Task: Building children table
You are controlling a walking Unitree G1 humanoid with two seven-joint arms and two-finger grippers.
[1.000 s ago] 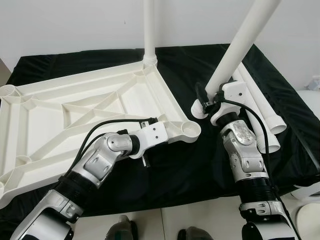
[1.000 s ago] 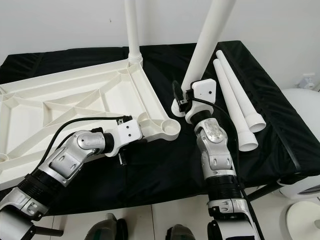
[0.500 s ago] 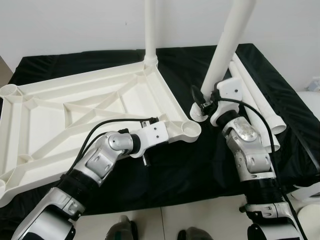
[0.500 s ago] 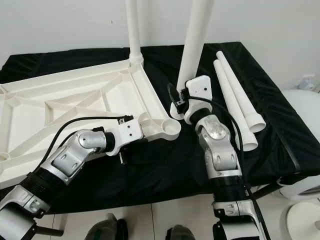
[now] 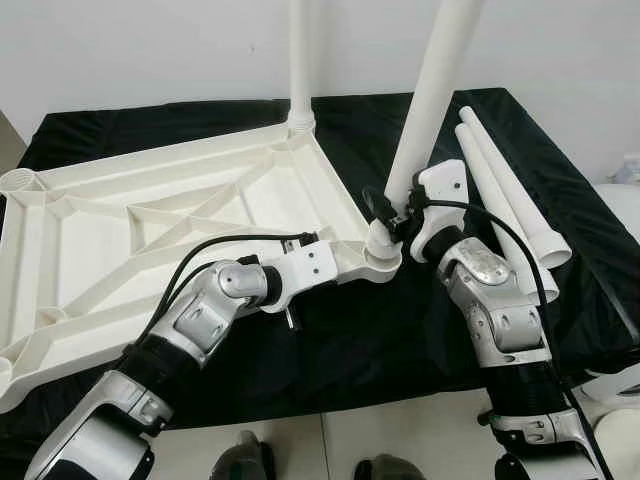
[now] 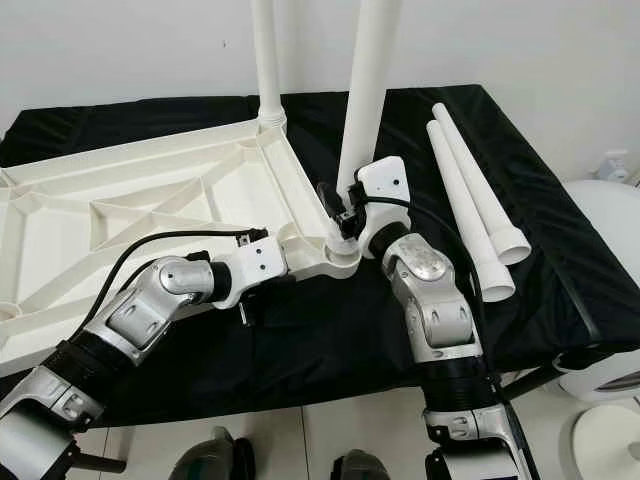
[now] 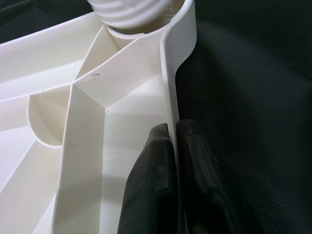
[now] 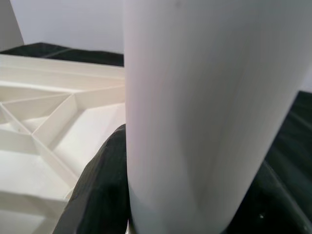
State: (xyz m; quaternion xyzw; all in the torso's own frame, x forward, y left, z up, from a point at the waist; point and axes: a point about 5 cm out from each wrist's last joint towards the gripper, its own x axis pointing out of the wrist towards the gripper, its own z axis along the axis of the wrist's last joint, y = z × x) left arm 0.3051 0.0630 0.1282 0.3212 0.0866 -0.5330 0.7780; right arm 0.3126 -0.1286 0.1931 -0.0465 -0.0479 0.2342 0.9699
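- My left gripper (image 7: 170,146) clenches the tabletop (image 5: 150,220) rim, steadying it on the black cloth.
- My right gripper (image 5: 385,215) grasps the leg (image 5: 430,100) above the corner socket (image 5: 380,262); I should keep it upright and seat it squarely.

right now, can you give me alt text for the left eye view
The right tool holds a white table leg almost upright, its base at the near corner socket of an upturned white tabletop. The left tool clamps the tabletop's rim beside that socket; two spare legs lie on black cloth.
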